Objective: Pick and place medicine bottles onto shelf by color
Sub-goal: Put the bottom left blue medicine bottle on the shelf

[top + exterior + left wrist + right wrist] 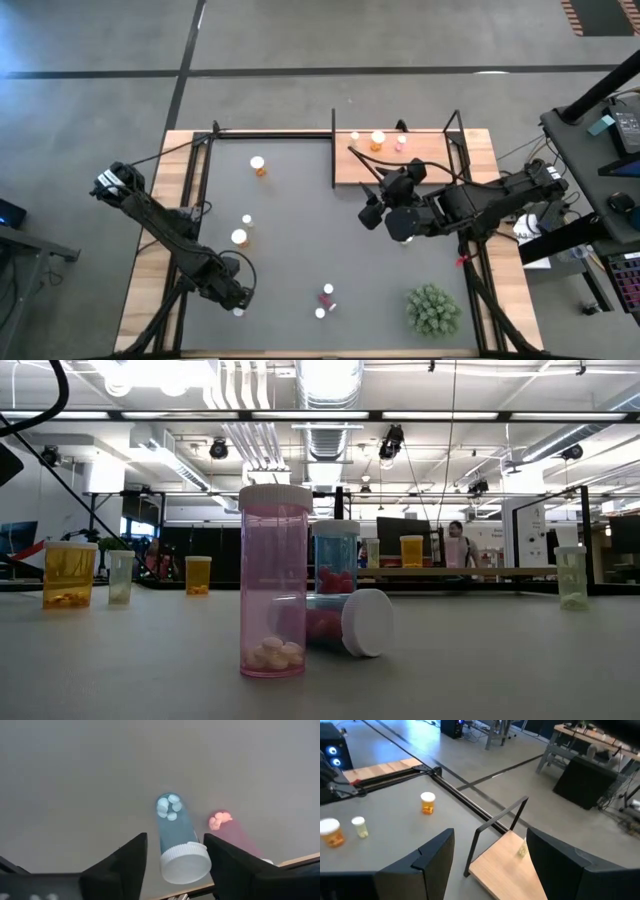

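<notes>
- shelf (pixel 400 165) at far edge of mat (pixel 300 240), right of centre; three bottles (pixel 377 138) in a row along its far side
- one bottle (pixel 259 165) alone on mat, left of shelf, near far edge
- two bottles (pixel 240 236) mid-left on mat, close together
- three bottles (pixel 326 294) near front edge, centre; low view: two upright (pixel 273 582), another lying on its side between them
- plant (pixel 433 310) at front-right corner of mat
- left gripper (pixel 238 296) over front-left of mat, bottle (pixel 178 837) betw. its fingers
- right gripper (pixel 385 205) just in front of shelf
</notes>
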